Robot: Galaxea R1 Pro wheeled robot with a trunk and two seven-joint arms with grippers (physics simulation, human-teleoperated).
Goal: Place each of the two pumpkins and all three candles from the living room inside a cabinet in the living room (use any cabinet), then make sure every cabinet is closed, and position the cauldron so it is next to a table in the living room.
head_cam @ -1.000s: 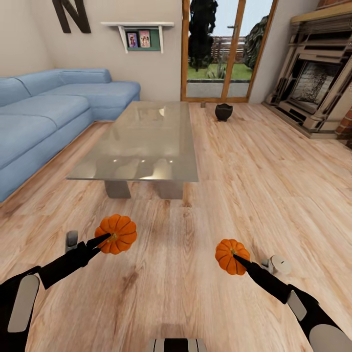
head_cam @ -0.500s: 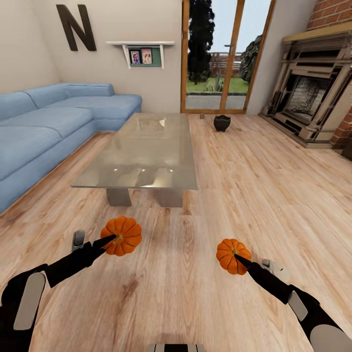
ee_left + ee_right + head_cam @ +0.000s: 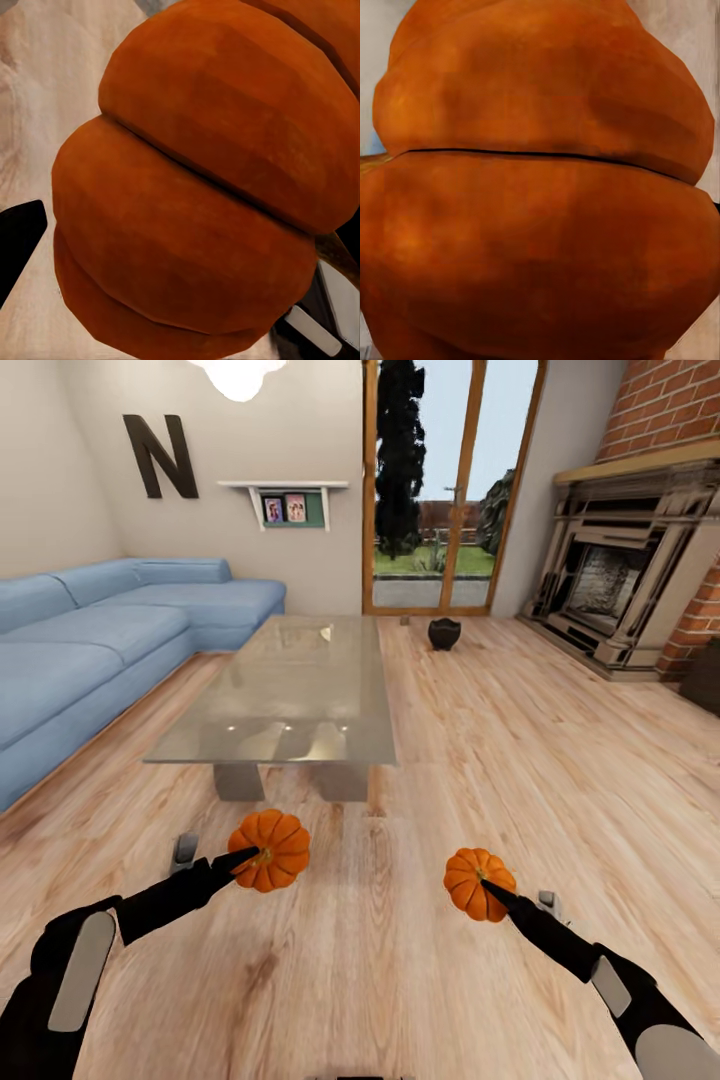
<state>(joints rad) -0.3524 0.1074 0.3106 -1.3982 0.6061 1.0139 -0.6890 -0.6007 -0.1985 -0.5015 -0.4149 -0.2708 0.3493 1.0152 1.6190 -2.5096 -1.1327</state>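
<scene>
Pumpkins carried, nothing stored
Larger pumpkin (image 3: 269, 850) is gripped by left gripper (image 3: 248, 857), smaller pumpkin (image 3: 479, 883) by right gripper (image 3: 488, 887); cauldron (image 3: 444, 633) is beyond table (image 3: 290, 700).

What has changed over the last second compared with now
Mostly the camera: the head view has tilted up, so a ceiling light and more of the wall now show, and the room sits lower in the picture. The left gripper with its pumpkin has shifted a little toward the middle. Unchanged: the right gripper holds the smaller pumpkin, and the cauldron stands on the floor beyond the table.
</scene>
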